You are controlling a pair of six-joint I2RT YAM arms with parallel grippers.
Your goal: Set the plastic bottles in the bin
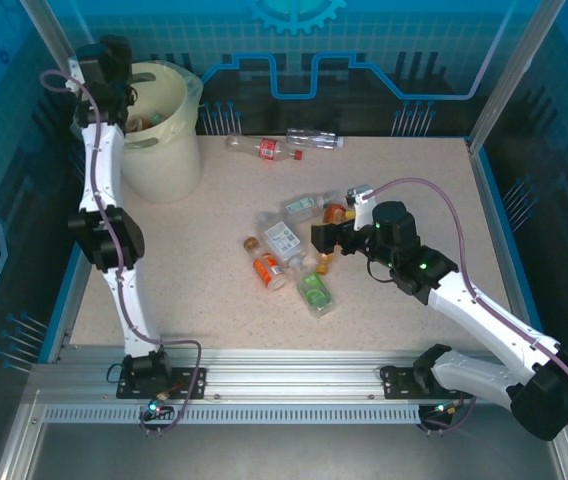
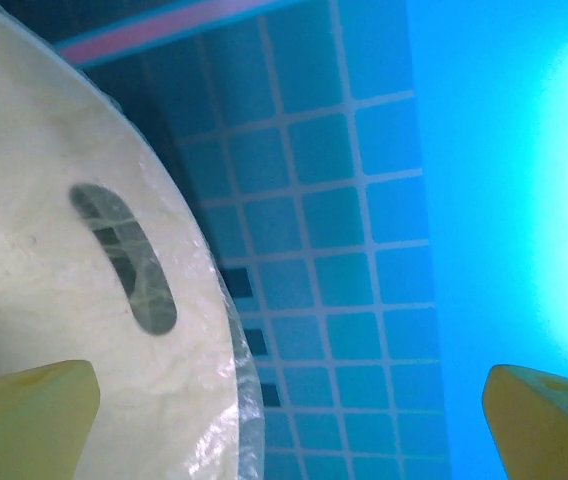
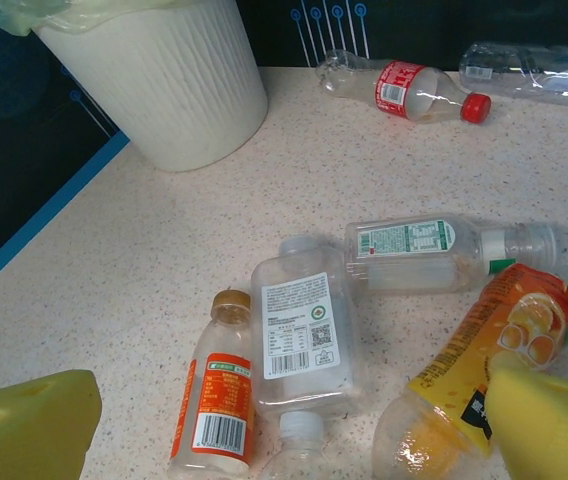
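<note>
Looking down from above, the bin stands at the far left corner of the worktop. The left gripper hangs over its left rim; how wide it stands I cannot tell from here. Most of the plastic bottles lie in a loose cluster mid-worktop, well apart from the bin, with the right gripper high above the cluster's right edge. A red-labelled bottle and a clear bottle lie near the far edge.

From the left wrist, the left gripper is spread wide with nothing between its fingers. One fingertip sits over the bin's bag-lined inner wall, the other outside the rim, over a blue tiled backdrop.

From the right wrist, the right gripper is likewise spread wide and holds nothing. Between its fingers lie a flat white-labelled bottle and, just beside it, a small orange-labelled bottle. An orange-sleeved bottle is partly hidden behind the finger on the right of the view; whether they touch I cannot tell. A green-labelled bottle lies beyond these, and the bin stands well apart at far left.
</note>
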